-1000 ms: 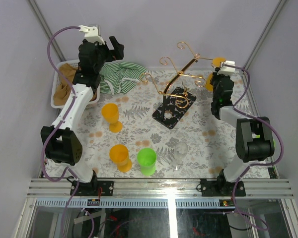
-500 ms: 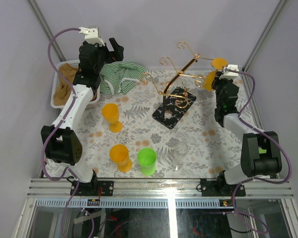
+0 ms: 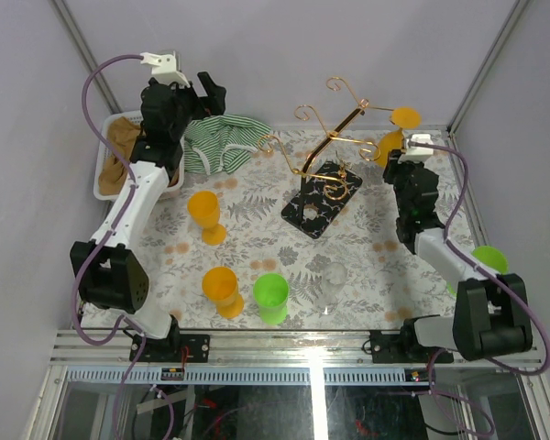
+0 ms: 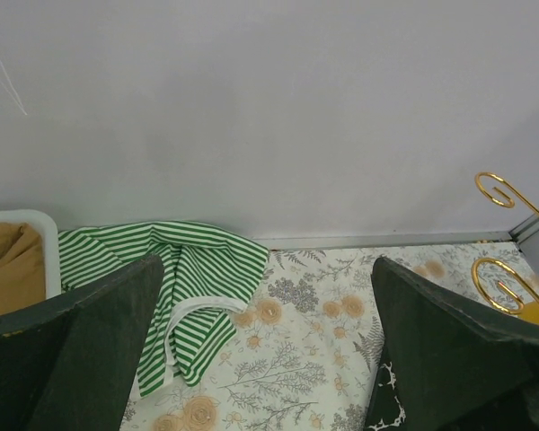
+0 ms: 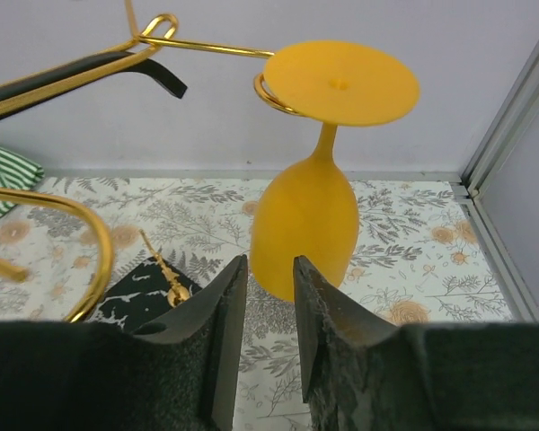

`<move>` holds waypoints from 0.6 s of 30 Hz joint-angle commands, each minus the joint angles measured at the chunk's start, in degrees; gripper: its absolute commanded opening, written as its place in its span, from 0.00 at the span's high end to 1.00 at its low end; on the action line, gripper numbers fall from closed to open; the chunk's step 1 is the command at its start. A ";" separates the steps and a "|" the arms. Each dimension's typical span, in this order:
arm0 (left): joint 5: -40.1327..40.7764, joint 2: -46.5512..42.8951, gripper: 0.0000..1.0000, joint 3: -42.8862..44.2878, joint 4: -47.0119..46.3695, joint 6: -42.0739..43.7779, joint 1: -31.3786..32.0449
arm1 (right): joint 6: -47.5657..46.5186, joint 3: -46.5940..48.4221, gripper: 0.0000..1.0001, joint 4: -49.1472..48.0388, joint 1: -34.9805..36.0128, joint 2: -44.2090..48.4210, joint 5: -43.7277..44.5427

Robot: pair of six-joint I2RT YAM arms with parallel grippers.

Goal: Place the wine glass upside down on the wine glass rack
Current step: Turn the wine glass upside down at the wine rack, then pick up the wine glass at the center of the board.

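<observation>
An orange wine glass (image 3: 391,147) hangs upside down, its foot (image 5: 341,83) caught in a curled gold hook of the wine glass rack (image 3: 334,136). The rack's black patterned base (image 3: 323,197) rests on the floral mat. My right gripper (image 5: 269,265) sits just short of the glass's bowl (image 5: 305,229). It is open by a narrow gap with nothing between its fingers. In the top view the right gripper (image 3: 399,163) is below and right of the hanging glass. My left gripper (image 3: 206,95) is raised at the back left, wide open and empty.
A green striped cloth (image 3: 222,142) and a white basket (image 3: 103,180) holding brown cloth lie at the back left. Another orange wine glass (image 3: 204,213) stands upright. An orange cup (image 3: 222,290), a green cup (image 3: 271,297) and a clear glass (image 3: 334,280) stand near the front. A green cup (image 3: 489,260) is at the right edge.
My right gripper has drawn back from the hanging glass toward the near side, its jaws slightly wider. The glass stays on the hook. The left arm has barely shifted.
</observation>
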State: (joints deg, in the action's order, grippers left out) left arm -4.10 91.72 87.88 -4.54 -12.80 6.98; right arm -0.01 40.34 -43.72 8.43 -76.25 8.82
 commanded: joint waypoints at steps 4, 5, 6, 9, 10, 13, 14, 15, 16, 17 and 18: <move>-1.97 0.03 0.00 4.85 3.90 1.31 -0.45 | 1.73 5.57 0.55 23.67 1.13 13.38 -0.06; -1.82 0.47 0.00 6.24 6.15 1.32 -0.43 | 2.40 8.83 0.54 29.35 1.13 14.42 1.64; -1.32 0.95 0.00 7.71 7.75 1.10 -0.47 | 3.23 11.67 0.54 35.62 1.12 15.01 3.78; -0.38 2.96 0.00 13.28 14.81 0.85 -0.47 | 5.21 20.75 0.54 52.05 1.18 14.89 13.78; 0.09 3.94 0.00 15.54 18.07 0.84 -0.48 | 5.46 23.74 0.54 56.31 1.16 14.45 16.08; 1.94 7.28 0.00 22.76 29.23 1.29 -0.47 | 5.48 33.87 0.49 65.80 1.11 11.41 19.69; 2.20 8.28 0.00 24.27 32.66 1.48 -0.42 | 5.43 37.42 0.45 68.03 1.14 10.01 19.66; 2.30 8.76 0.00 24.81 35.37 1.54 -0.47 | 5.38 40.99 0.40 69.72 1.14 8.48 19.06; 2.15 8.93 0.00 24.66 37.38 1.69 -0.46 | 5.24 44.81 0.38 71.63 1.15 6.60 18.69; 1.94 8.69 0.00 23.97 39.08 1.72 -0.47 | 5.17 48.34 0.36 73.23 1.08 4.77 16.77; 1.77 8.18 0.00 22.60 40.49 1.66 -0.49 | 5.37 52.05 0.34 74.81 1.07 2.98 15.92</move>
State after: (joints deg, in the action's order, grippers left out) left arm -3.25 99.07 111.26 21.76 -12.36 6.96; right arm 4.95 79.94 18.63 9.23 -67.64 24.01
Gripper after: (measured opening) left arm 0.996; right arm 0.620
